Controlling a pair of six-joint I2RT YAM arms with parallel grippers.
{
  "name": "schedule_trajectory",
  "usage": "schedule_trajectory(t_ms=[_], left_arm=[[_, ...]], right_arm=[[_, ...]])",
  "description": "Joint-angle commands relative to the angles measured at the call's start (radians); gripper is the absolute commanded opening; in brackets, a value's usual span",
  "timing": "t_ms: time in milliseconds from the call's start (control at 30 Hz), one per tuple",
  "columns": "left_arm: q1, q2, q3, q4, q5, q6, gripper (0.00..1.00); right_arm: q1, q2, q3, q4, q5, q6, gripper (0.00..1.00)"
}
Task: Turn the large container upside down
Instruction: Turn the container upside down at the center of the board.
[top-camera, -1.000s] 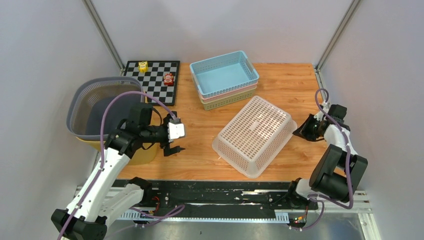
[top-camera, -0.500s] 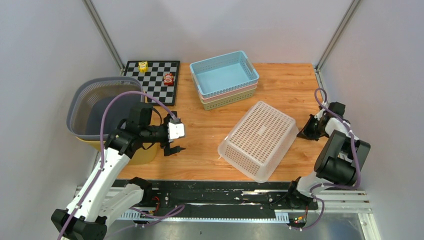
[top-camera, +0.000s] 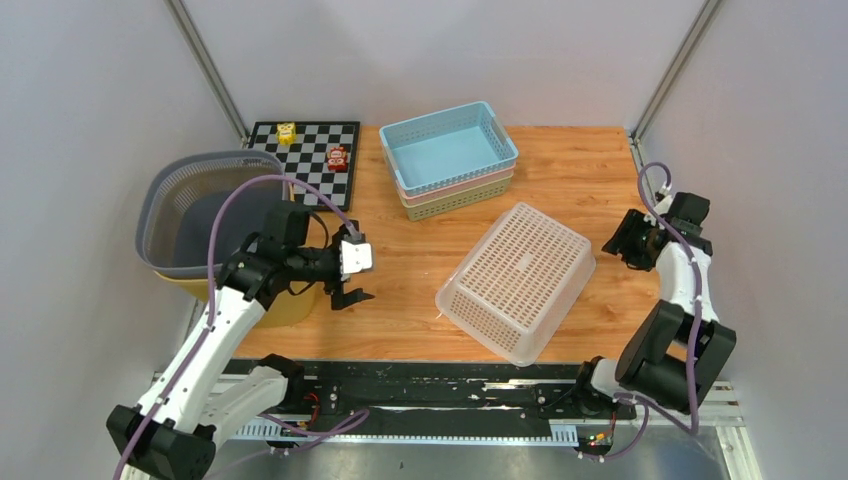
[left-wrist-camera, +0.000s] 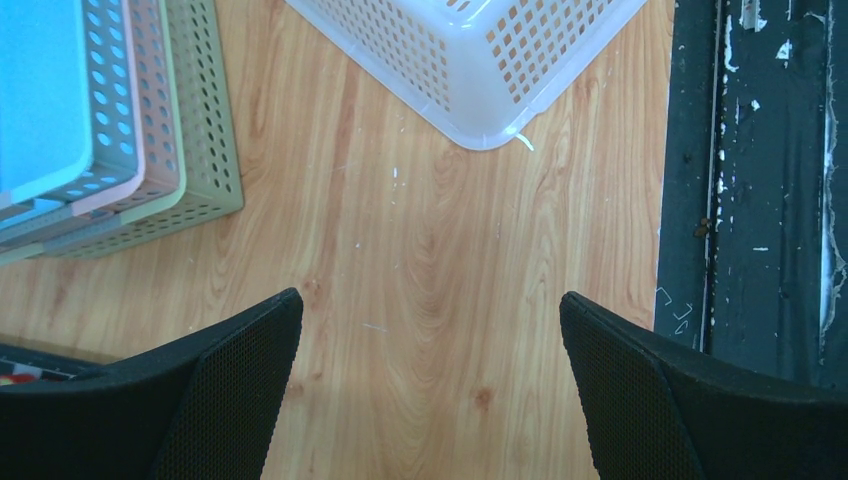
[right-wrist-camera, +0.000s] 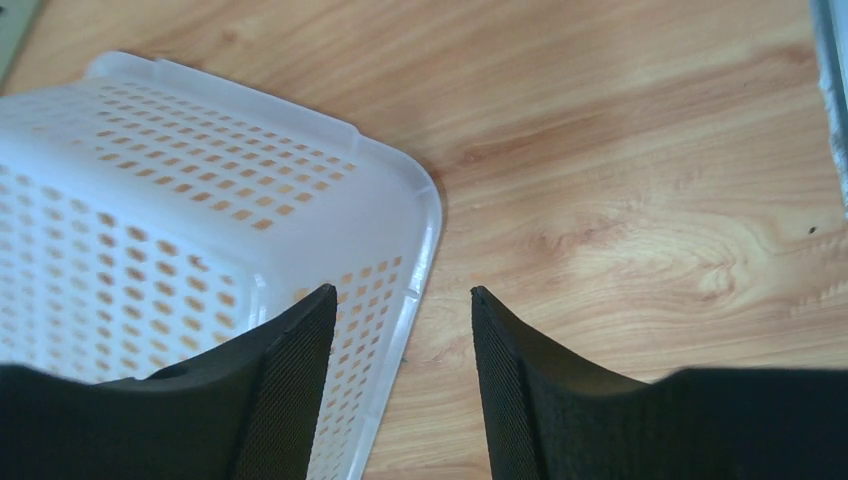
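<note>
The large container (top-camera: 518, 280), a white perforated basket, lies bottom-up on the wooden table, right of centre. One corner of it shows in the left wrist view (left-wrist-camera: 470, 60), and its rim shows in the right wrist view (right-wrist-camera: 150, 200). My right gripper (top-camera: 614, 246) hovers just off the container's right end. It is open (right-wrist-camera: 403, 295), with nothing between the fingers and the rim below and apart from them. Left of the container, my left gripper (top-camera: 354, 296) hangs wide open over bare wood (left-wrist-camera: 430, 310).
A stack of blue, pink and green baskets (top-camera: 450, 155) stands at the back centre. A chessboard (top-camera: 305, 165) with a yellow toy (top-camera: 286, 131) and a red toy (top-camera: 337, 158) lies at the back left. A grey basket (top-camera: 190, 215) sits on a yellow bin at the left. A black rail (top-camera: 430, 385) borders the near edge.
The container has settled from a tilt to lying flat, bottom-up. The right gripper has opened and drawn back to the right. The left arm has barely shifted.
</note>
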Motion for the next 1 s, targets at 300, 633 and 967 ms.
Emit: schedule_trajectory(t_ms=[300,633,967], left_arm=[[-0.168,0.26,0.06,0.146,-0.187,-0.04,1.0],[-0.303,0.448,0.086,0.231,-0.257,-0.092,1.0],[-0.335,0.466,0.079,0.249,-0.277,-0.114,1.0]], right_arm=[[0.03,-0.175,0.071,-0.225,-0.223,-0.133,0.61],[0.143,-0.152,0.078,-0.241,-0.152,-0.126,0.55],[0.197,-0.034,0.098,-0.169,0.026,-0.11,0.35]])
